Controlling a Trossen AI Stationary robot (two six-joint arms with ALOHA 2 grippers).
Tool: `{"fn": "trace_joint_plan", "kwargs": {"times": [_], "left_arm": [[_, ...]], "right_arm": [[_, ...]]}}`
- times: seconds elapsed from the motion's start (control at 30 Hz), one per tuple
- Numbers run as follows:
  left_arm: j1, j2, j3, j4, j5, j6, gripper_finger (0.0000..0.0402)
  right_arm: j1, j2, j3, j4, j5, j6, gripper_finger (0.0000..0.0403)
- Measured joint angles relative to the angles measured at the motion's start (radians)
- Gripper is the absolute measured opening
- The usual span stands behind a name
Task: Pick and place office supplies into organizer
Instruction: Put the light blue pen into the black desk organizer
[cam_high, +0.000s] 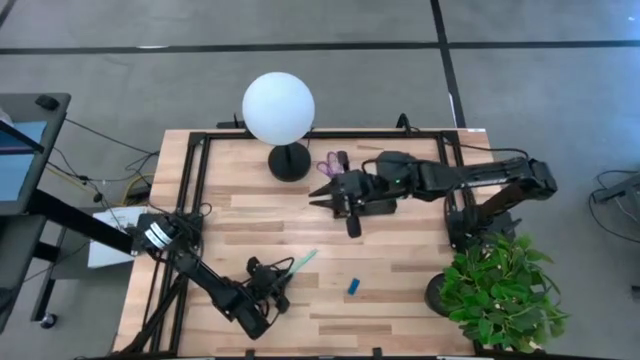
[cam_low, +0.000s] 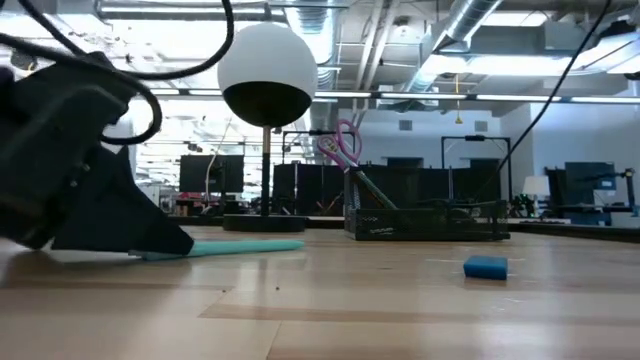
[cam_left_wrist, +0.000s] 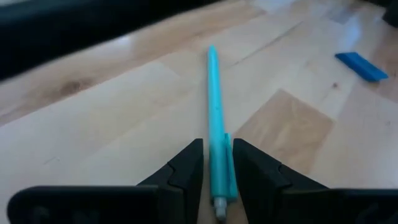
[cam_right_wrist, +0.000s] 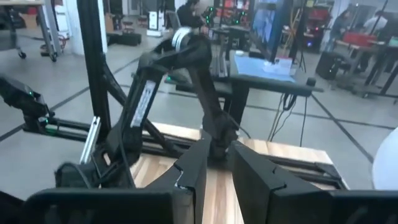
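The left gripper (cam_high: 283, 285) sat at the lower centre of the high view, its fingers (cam_left_wrist: 186, 165) part open around the teal pen (cam_left_wrist: 215, 124) lying on the table (cam_high: 400, 300). The right gripper (cam_high: 322, 195) hovered mid-frame by the organizer (cam_high: 375, 205), fingers slightly apart and empty. A blue eraser (cam_high: 353, 287) lay lower right. No writing was legible.

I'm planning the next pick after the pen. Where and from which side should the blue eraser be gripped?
Grip the blue eraser across its two long sides, coming straight down from above. It lies flat on the table with bare wood all round, apart from the teal pen at the left pincer, so a side approach would likely just push it.
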Motion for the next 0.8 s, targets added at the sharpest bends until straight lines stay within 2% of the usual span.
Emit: {"fn": "trace_joint_plan", "kwargs": {"times": [0.23, 0.47, 0.8], "left_arm": [[0.001, 0.091, 0.022, 0.082, -0.112, 0.091, 0.0086], [0.012, 0.091, 0.042, 0.019, -0.074, 0.06, 0.0086], [0.013, 0.09, 0.042, 0.0, -0.076, 0.054, 0.0085]], "right_arm": [[-0.001, -0.034, 0.0, -0.002, 0.0, -0.021, 0.0066], [-0.001, -0.032, 0.0, -0.006, 0.0, -0.043, 0.0066], [-0.001, -0.032, 0.0, -0.023, 0.0, -0.043, 0.0066]]}}
